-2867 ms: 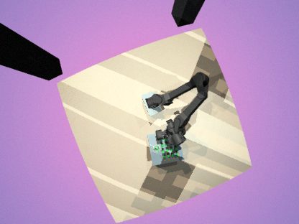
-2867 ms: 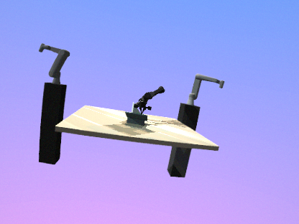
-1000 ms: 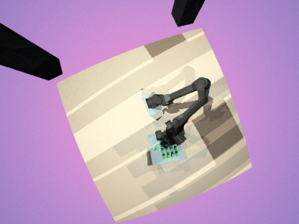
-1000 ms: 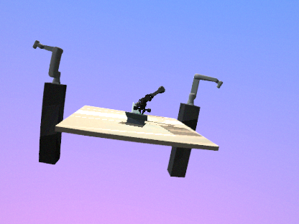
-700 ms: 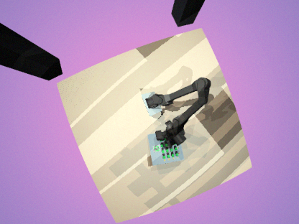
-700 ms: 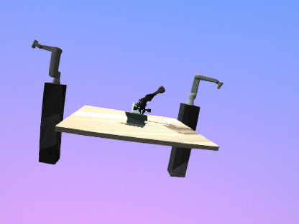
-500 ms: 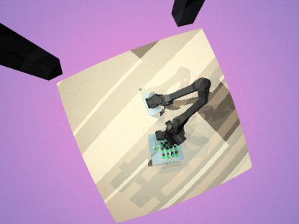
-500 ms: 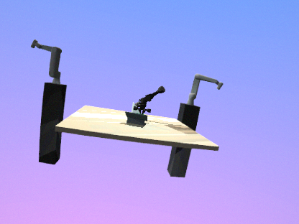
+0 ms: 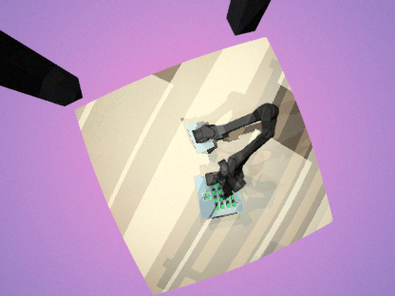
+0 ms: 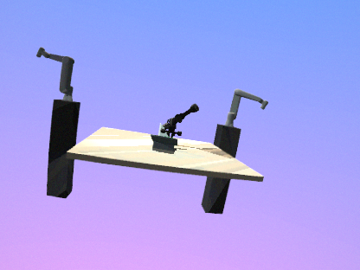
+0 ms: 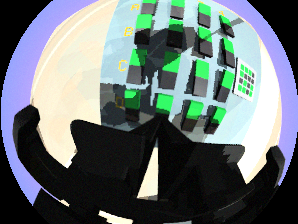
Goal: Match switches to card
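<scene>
The pale blue panel [image 9: 205, 211] [image 10: 163, 144] [image 11: 112, 50] bears a four-by-four grid of switches with green far halves and dark grey near halves, rows lettered A to D. The small card [image 9: 206, 195] [image 11: 246, 79] with green and dark squares lies right of the grid in the wrist view. My gripper [image 9: 227, 195] [image 11: 160, 120] is shut and empty. In the wrist view its tips are at the near end of the second switch from the left in row D [image 11: 164, 104], hiding its dark half. Whether they touch it is unclear. Shadows make some raised halves hard to tell.
The panel stands on the wooden table [image 9: 157, 138] [image 10: 112, 147]. A second pale blue plate [image 9: 205, 145] lies under the arm's base [image 9: 203, 134]. Dark pillars [image 9: 62, 87] [image 10: 62, 151] stand beyond the table, bearing other arms in the exterior view.
</scene>
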Controlling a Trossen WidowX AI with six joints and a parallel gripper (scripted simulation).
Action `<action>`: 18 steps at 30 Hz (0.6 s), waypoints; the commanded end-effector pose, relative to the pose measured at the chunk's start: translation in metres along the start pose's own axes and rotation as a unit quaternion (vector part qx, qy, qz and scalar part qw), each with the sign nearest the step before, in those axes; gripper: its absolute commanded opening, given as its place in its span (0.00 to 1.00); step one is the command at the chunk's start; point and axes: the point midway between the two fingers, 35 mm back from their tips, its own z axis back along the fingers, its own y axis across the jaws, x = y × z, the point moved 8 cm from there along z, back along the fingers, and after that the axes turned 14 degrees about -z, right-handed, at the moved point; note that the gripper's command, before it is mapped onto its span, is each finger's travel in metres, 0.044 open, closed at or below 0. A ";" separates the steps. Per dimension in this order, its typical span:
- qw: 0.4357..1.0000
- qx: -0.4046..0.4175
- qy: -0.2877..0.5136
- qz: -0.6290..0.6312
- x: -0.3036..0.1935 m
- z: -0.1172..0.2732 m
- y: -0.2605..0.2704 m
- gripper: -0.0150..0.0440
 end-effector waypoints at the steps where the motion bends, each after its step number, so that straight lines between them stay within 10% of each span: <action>1: 1.000 -0.002 0.000 -0.003 0.000 -0.001 -0.001 0.25; 18: 1.000 -0.007 0.012 -0.003 0.026 0.064 -0.020 0.25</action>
